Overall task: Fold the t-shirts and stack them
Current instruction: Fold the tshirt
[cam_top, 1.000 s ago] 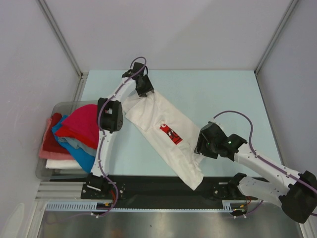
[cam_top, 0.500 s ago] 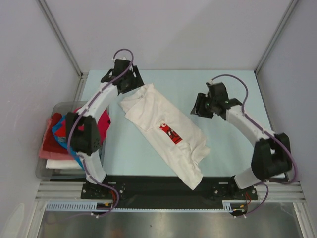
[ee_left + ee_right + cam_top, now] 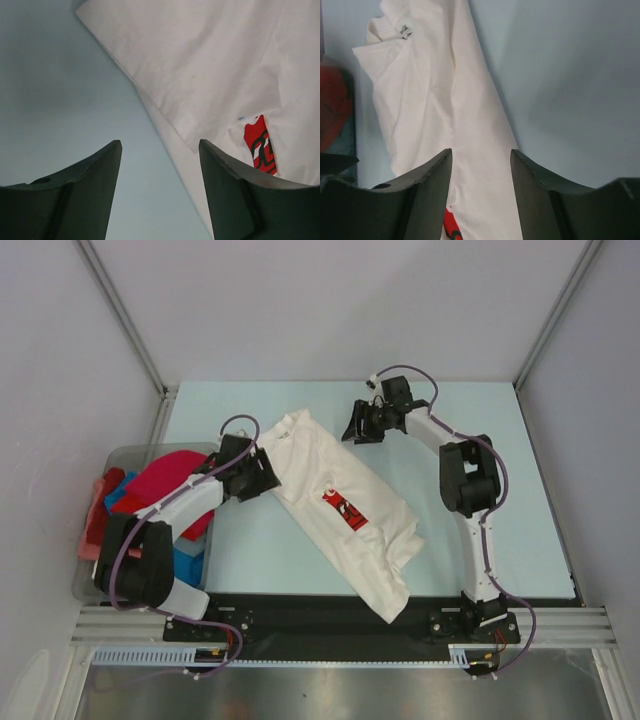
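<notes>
A white t-shirt with a red square print lies flat and diagonal on the pale blue table, collar toward the far left. My left gripper hovers at the shirt's left edge, open; between its fingertips table and some of the shirt show, and the shirt's edge runs by the right finger. At the shirt's far right side my right gripper is open too. Its wrist view looks down on the white t-shirt past empty jaws. Neither gripper holds cloth.
A clear grey bin stands at the table's left edge. It holds a heap of t-shirts: magenta-red on top, blue and pink beneath. The left arm's elbow hangs over the bin. Enclosure walls stand on three sides.
Both grippers have let go of the shirt. The left one swung from the far collar end down to the shirt's left edge. The right one moved from the near hem to the far side.
</notes>
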{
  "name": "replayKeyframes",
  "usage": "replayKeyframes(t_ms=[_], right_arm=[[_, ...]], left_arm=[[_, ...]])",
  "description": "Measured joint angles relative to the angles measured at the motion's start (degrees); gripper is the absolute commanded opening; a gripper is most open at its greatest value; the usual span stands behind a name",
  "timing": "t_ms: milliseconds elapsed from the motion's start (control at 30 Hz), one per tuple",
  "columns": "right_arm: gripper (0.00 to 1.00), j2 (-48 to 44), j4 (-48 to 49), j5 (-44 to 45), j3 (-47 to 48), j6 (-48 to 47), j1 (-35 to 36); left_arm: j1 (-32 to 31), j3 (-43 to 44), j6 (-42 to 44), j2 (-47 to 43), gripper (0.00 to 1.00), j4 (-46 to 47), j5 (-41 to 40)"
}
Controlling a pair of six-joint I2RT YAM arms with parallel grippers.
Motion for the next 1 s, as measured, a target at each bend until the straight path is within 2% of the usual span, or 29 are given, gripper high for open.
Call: replayKeyframes(t_ms=[167, 333, 433, 533, 567, 700, 800, 900, 1000], right_arm=[[0.57, 7.8, -2.3, -1.9, 6.4, -0.8, 0.4], [0.54, 10.9, -3.1, -4.7, 10.7, -0.9, 1.3], [0.44, 12.4, -3.1, -6.0, 12.1, -0.6, 1.9], [0.28, 13.7, -3.1, -6.8, 13.4, 0.2, 1.9], [0.19, 14.4, -3.1, -6.9, 14.0, 0.7, 1.9], [0.00, 16.2, -2.2, -8.0, 15.1, 4.1, 0.7], [0.00, 16.6, -1.2, -8.7, 15.1, 7.3, -0.6], [0.00, 16.7, 1.3, -8.3, 14.0, 10.3, -2.8], [0.00, 14.7, 8.5, -8.3, 8.0, 15.1, -6.4]], left_arm=[[0.0, -2.7, -1.7, 0.3, 0.67, 3.8, 0.9], [0.0, -3.0, -3.4, 4.3, 0.65, 9.5, 2.8], [0.0, -2.7, -4.0, 7.9, 0.62, 10.8, 3.5], [0.1, -1.6, -4.6, 11.7, 0.61, 11.7, 4.0], [0.2, -0.9, -4.5, 12.2, 0.61, 12.0, 4.1], [0.3, 0.0, -4.5, 13.1, 0.65, 12.9, 4.1], [0.3, 0.0, -4.0, 13.0, 0.73, 13.1, 4.1], [0.3, 0.4, -3.4, 12.9, 0.74, 12.9, 4.1], [0.3, 1.3, -3.0, 12.5, 0.74, 12.7, 4.7]])
